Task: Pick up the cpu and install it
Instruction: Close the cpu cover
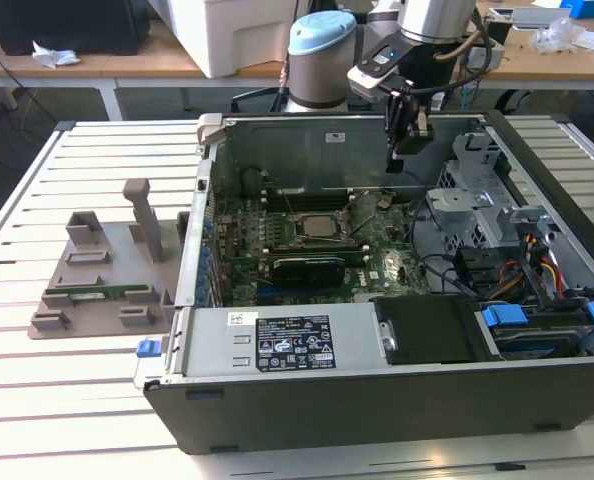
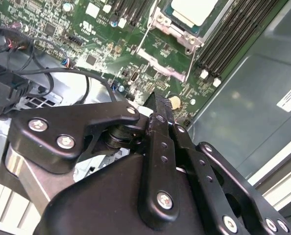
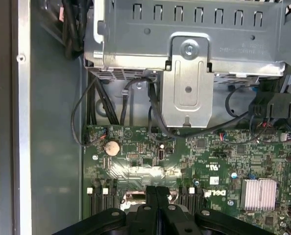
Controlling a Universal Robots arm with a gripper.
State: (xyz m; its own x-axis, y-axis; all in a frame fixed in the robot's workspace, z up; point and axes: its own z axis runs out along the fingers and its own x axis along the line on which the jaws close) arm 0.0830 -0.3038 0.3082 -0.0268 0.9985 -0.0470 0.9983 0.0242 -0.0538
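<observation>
The cpu point(image 1: 317, 228), a small square chip with a shiny silver top, lies flat in the socket in the middle of the green motherboard point(image 1: 387, 268) inside the open computer case. The second wrist view shows it as a pale square point(image 2: 192, 9) with the socket's metal frame point(image 2: 161, 64) swung open beside it. My gripper point(image 1: 407, 150) hangs above the board, toward the exterior view's right of the socket and clear of the chip. Its black fingers point(image 2: 157, 105) press together with nothing between them, as the first wrist view also shows at the gripper point(image 3: 157, 192).
A black expansion card point(image 1: 307, 268) sits just in front of the socket. A metal drive cage point(image 1: 467, 200) and cable bundles point(image 1: 537, 270) crowd the case's right side. On the slatted table at the left stands a grey fixture point(image 1: 87, 270) holding a green memory stick point(image 1: 99, 293).
</observation>
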